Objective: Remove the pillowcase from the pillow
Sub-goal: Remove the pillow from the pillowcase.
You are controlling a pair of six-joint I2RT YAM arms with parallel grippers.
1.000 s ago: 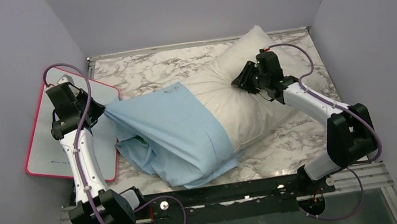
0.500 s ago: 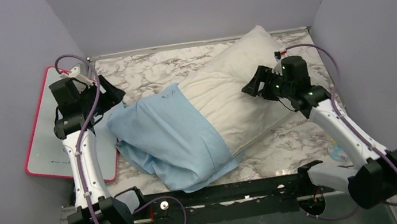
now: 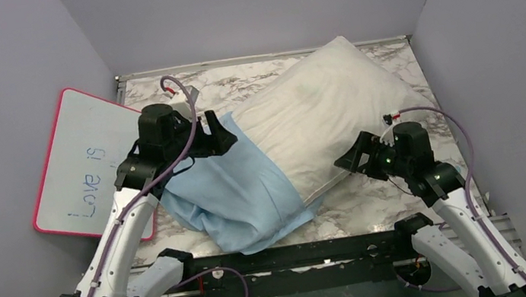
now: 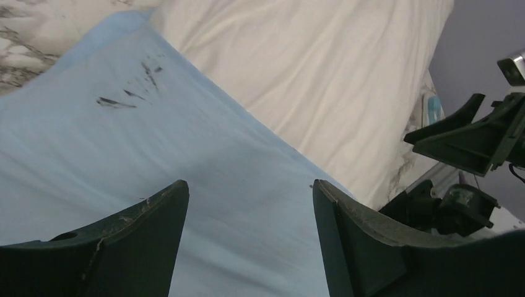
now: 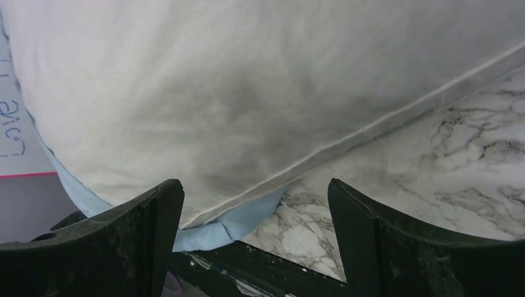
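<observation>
On the table (image 3: 160, 93), walled at back and sides: pillow (image 3: 323, 106) on a diagonal, far corner near the back edge, bare marble free at far left and near right. Near-left end sheathed in the pillowcase (image 3: 243, 197), blue face up. Whiteboard (image 3: 86, 172) against the left wall. Left claw (image 3: 213, 133) spread wide over blue cloth, empty; right claw (image 3: 356, 158) wide, empty, beside the pillow's seam. Dark scuffs (image 4: 124, 99) on the cloth plain only from the left wrist.
</observation>
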